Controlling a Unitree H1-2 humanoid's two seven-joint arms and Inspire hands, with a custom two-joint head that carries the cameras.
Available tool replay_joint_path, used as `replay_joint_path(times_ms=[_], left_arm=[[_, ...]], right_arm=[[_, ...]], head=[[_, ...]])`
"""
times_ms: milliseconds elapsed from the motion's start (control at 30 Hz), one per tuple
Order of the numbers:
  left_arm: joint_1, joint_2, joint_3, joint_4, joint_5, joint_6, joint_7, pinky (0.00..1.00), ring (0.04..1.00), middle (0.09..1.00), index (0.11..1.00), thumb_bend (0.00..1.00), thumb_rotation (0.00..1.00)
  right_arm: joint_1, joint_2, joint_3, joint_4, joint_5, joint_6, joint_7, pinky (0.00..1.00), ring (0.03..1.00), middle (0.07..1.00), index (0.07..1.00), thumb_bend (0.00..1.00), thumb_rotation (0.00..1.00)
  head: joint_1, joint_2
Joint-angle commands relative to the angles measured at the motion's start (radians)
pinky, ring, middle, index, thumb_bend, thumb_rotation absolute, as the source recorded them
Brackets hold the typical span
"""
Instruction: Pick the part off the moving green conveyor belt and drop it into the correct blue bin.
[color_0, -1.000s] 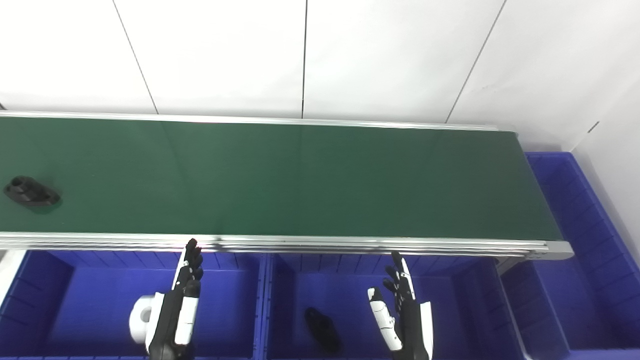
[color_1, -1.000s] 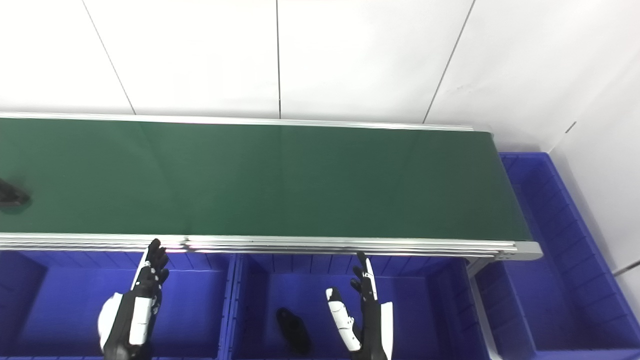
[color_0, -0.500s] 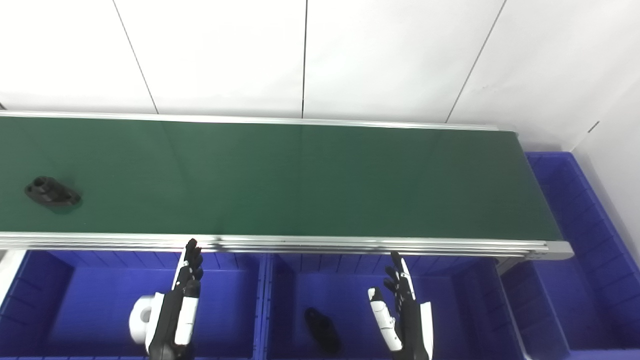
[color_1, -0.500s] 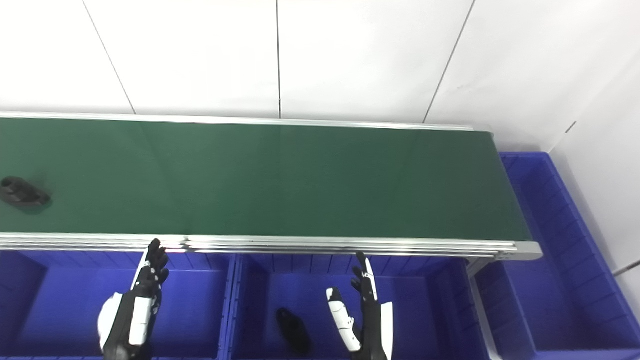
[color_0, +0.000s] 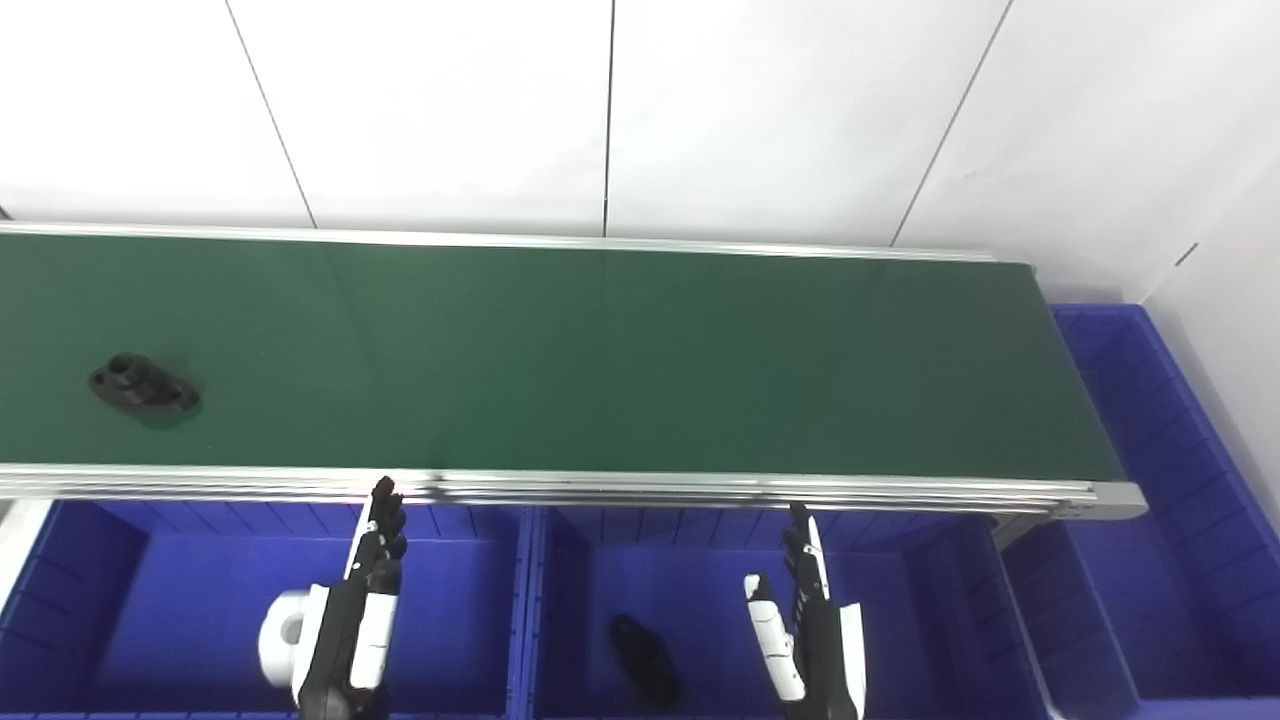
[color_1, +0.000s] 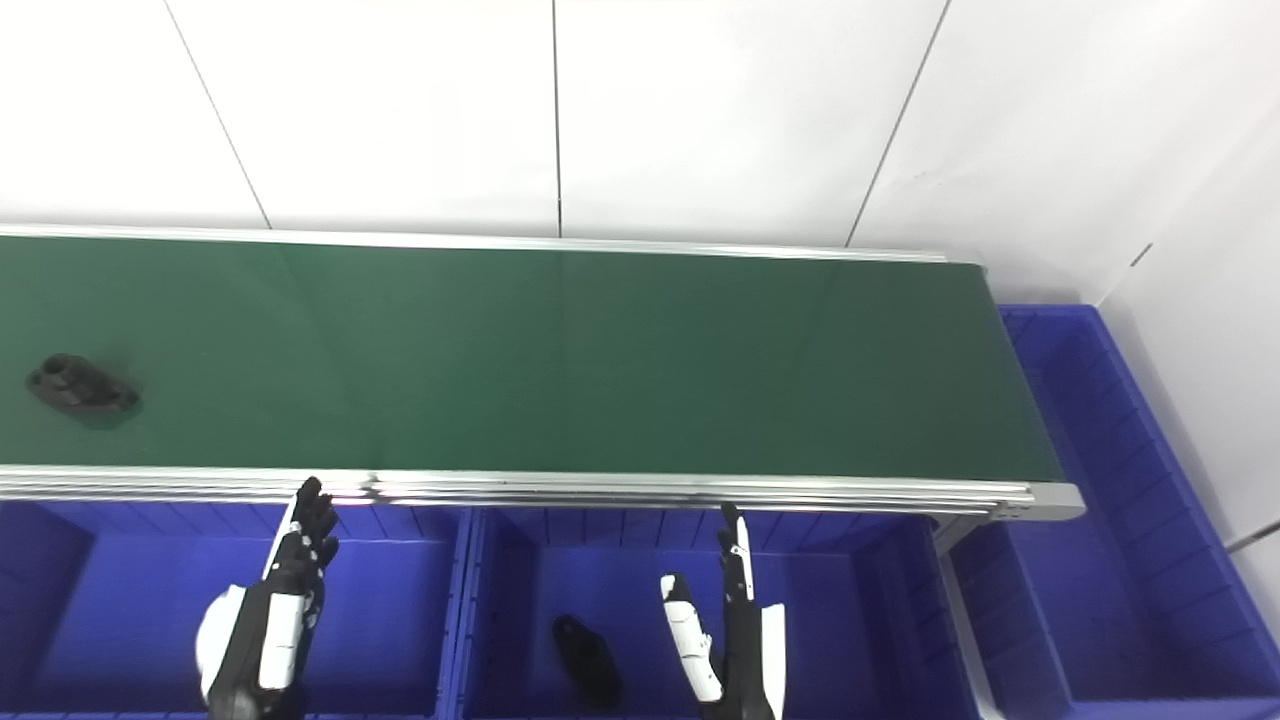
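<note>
part (color_0: 145, 385), small and black, lies flat on the green belt (color_0: 620, 360) far to the left, near the front edge. left hand (color_0: 350, 625) waits over the left bin (color_0: 80, 600), fingers straight and apart, holding nothing. right hand (color_0: 810, 635) waits over the middle bin (color_0: 920, 600), also spread and holding nothing. another black piece (color_0: 645, 660) lies in the middle bin.

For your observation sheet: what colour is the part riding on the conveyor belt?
Black. The part shows best in the left eye view, against the dark green belt.
</note>
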Motion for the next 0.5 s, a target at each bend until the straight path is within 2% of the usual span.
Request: replay_joint_path(times_ms=[0, 267, 367, 467], left_arm=[[-0.003, -0.005, -0.003, -0.024, 0.01, -0.026, 0.004, 1.0, 1.0, 1.0, 1.0, 0.68, 1.0], [-0.004, -0.008, -0.003, -0.01, 0.019, -0.037, 0.007, 1.0, 1.0, 1.0, 1.0, 0.71, 1.0], [-0.004, -0.018, -0.007, -0.001, 0.035, -0.042, 0.015, 1.0, 0.995, 1.0, 1.0, 0.71, 1.0], [-0.003, -0.037, -0.011, 0.014, 0.06, -0.045, 0.03, 1.0, 0.97, 1.0, 1.0, 0.71, 1.0]], right_arm=[[0.0, 0.018, 0.0, -0.025, -0.004, -0.042, 0.001, 0.98, 0.975, 0.999, 0.982, 0.7, 0.91], [-0.001, 0.017, -0.005, -0.015, -0.008, -0.049, -0.002, 0.97, 0.968, 0.995, 0.975, 0.68, 0.9], [-0.003, 0.008, -0.008, -0.009, 0.011, -0.052, 0.01, 0.98, 0.971, 0.997, 0.979, 0.69, 0.9], [-0.003, 0.002, -0.019, -0.003, 0.022, -0.051, 0.016, 0.95, 0.965, 0.992, 0.972, 0.71, 0.91]], head=[[0.002, 0.001], [0.015, -0.008], [0.053, -0.025], [0.103, -0.045]])
